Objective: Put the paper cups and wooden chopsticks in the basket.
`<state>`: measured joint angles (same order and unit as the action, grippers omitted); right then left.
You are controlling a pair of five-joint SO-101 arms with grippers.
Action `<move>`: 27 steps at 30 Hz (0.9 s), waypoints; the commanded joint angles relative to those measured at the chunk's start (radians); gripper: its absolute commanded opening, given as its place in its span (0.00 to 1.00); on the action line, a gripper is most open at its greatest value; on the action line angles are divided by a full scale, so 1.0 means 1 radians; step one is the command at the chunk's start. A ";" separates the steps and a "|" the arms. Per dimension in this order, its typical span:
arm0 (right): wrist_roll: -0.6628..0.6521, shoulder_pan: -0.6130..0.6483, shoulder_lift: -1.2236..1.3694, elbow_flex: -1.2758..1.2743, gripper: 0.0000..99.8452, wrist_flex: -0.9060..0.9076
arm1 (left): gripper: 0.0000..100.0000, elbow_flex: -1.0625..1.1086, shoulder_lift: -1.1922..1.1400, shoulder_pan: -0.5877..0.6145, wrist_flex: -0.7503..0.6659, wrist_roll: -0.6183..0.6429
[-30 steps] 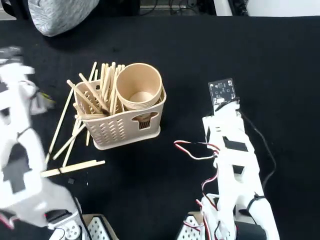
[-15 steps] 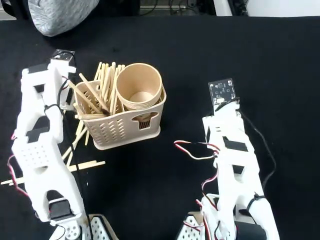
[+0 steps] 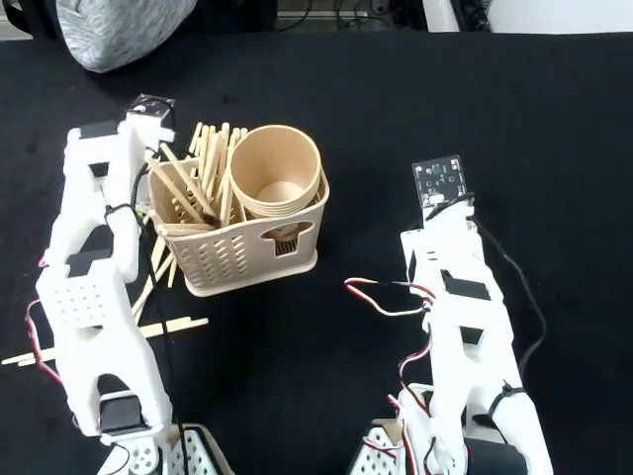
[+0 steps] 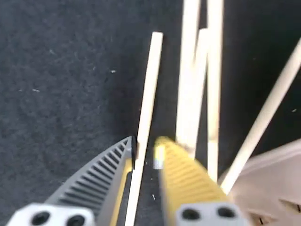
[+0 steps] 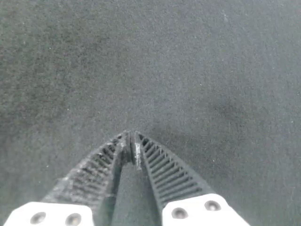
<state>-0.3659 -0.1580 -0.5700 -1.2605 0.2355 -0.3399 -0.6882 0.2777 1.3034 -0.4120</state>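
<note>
Fingers (image 4: 181,174) of your left gripper (image 4: 145,149) stand slightly parted astride a single wooden chopstick (image 4: 149,80) lying on the table (image 4: 56,70). One ribbed finger is against its side and the other just off it, with nothing clamped yet. Treat that stick as light, stiff and smooth. It should lift with little force, but it is likely to pivot or slip if pinched near an end. A hold nearer its middle, square across its width, looks the safest.

It is pale, straight and cut square at the tip. It lies just beside several more pale chopsticks (image 4: 214,70), one of them slanting up past the basket (image 4: 277,188).

Seen from above, the cream slotted basket (image 3: 242,255) sits on the black table. A bundle of sticks (image 3: 203,168) stands in the compartment nearer your left arm (image 3: 94,267). A stack of tan paper cups (image 3: 279,170) is nested in the other compartment. The cups look thin-walled and easy to crush, and they are already in the basket.

A few sticks lie loose on the table beside the basket, partly under that arm. One (image 3: 173,325) lies flat toward the arm's base, and another (image 3: 25,356) is right alongside it.

Your right gripper (image 5: 130,143) hangs well apart from all of it, its fingers pressed together on nothing above bare table.
</note>
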 commanded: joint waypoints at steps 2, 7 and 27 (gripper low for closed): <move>-0.008 0.014 -0.001 0.004 0.01 -0.018 | 0.03 -0.127 0.000 -0.013 0.149 -0.101; -0.008 0.014 -0.002 0.004 0.01 -0.018 | 0.03 -0.197 0.003 0.021 0.193 -0.109; -0.008 0.014 -0.001 0.004 0.01 -0.018 | 0.03 -0.659 0.181 0.229 0.457 0.304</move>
<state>-0.3659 -0.1580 -0.5700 -1.2605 0.2355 -0.9766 -0.6467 0.5033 1.7499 -0.2294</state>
